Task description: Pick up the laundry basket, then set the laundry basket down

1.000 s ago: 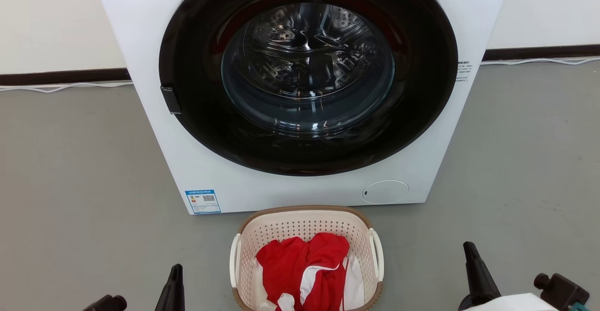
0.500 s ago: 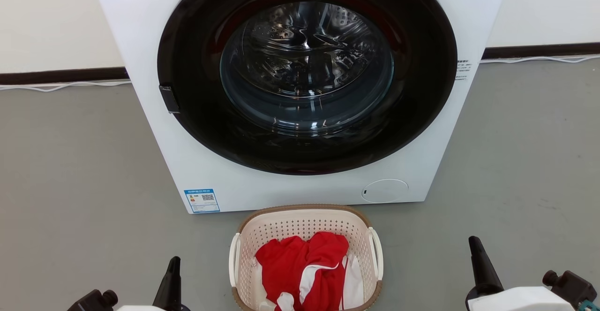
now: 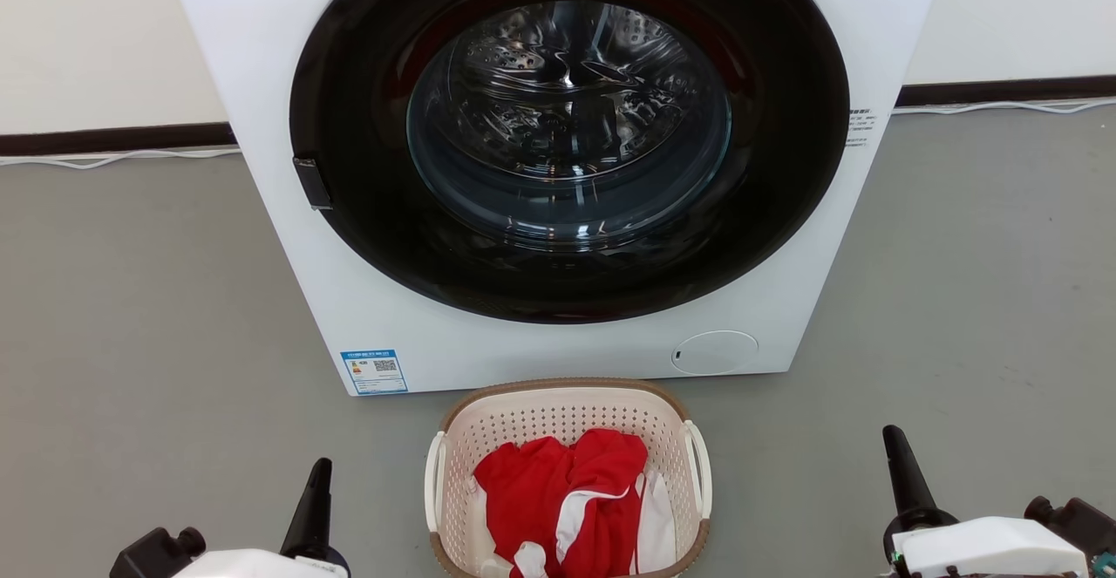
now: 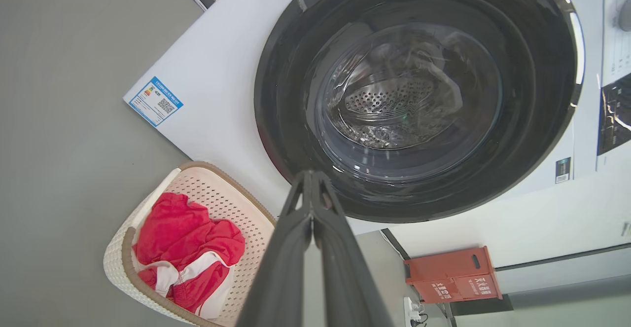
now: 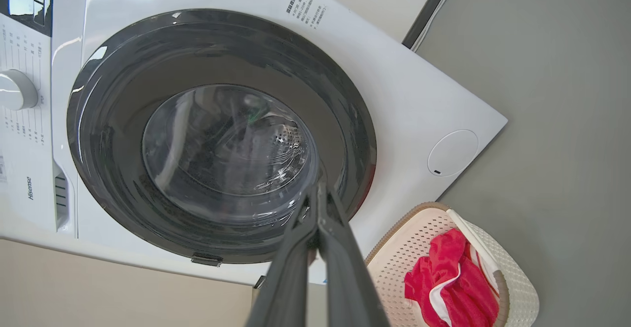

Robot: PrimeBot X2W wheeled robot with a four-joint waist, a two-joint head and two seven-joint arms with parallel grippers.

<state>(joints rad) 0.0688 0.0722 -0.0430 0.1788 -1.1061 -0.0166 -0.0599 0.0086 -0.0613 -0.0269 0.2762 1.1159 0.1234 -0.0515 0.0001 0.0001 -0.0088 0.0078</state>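
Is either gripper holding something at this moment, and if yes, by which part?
Nothing is held. The left gripper and the right gripper are both shut on nothing, one on each side of the laundry basket and apart from it.

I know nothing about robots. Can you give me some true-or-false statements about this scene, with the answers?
1. The laundry basket stands on the floor before the washing machine. True.
2. The basket is empty. False: red and white clothing lies in it.
3. One tool holds a basket handle. False: the left tool and the right tool are both shut on nothing, apart from the basket on either side.
4. The machine's round door is closed. True.
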